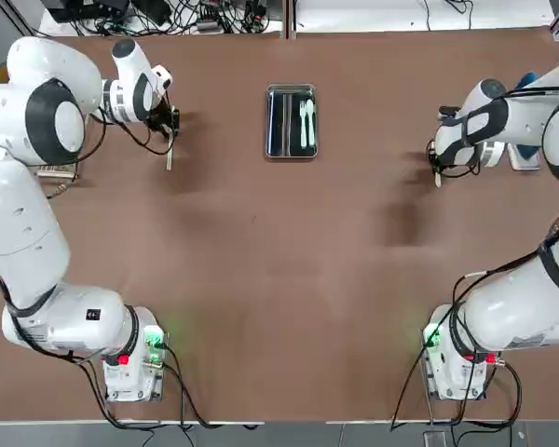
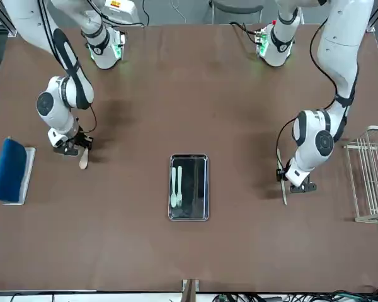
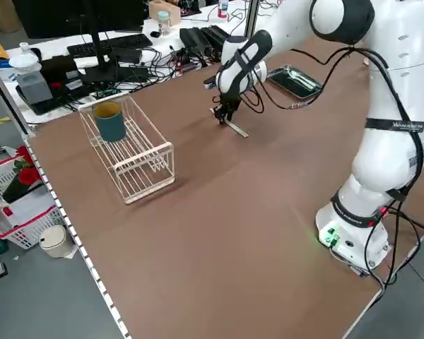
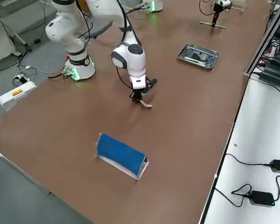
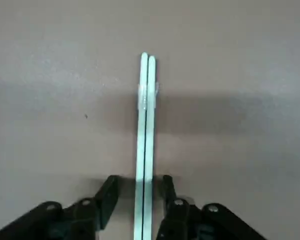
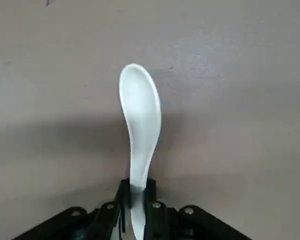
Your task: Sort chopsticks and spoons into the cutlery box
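While the tray (image 2: 189, 214) sits upright, 2 utensils (image 2: 176, 189) lie inside.

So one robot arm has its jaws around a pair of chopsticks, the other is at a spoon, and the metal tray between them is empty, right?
Not quite: the metal tray isn't empty. The front view shows a white spoon and fork lying in it.

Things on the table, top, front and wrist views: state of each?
Chopsticks: side by side, between left fingers, not gripped
Left gripper: open, over chopsticks
Spoon: handle between right fingers
Right gripper: closed on spoon
Cutlery box: uncovered, utensils inside
Wire rack: upright
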